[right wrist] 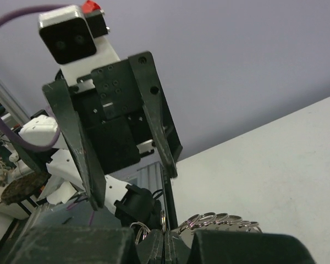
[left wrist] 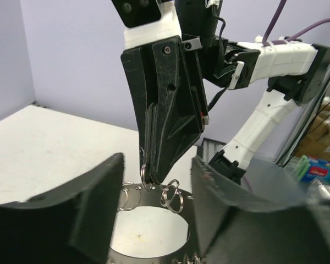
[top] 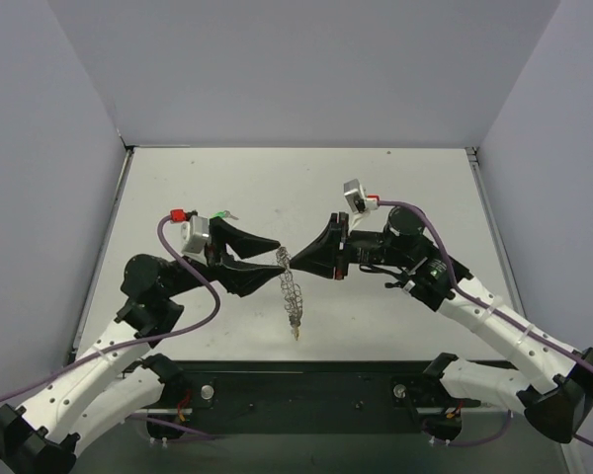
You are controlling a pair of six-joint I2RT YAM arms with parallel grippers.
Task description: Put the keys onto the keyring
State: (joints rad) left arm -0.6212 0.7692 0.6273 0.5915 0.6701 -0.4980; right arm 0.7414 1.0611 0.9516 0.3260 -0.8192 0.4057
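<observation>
Right tool (left wrist: 147, 175) pinched shut on keyring (top: 290, 288) rim. Left tool (top: 275, 255) open, straddling keyring. Green key (top: 222, 213) lies on desk (top: 395, 178) left of keyring. I judge threading unfinished.

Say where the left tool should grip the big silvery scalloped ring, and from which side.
Probably the upper rim of the large silvery scalloped metal keyring, beside the shut right tool's pinch, from the left: it hangs from there, steadiest on top, and the open left tool flanks it.
</observation>
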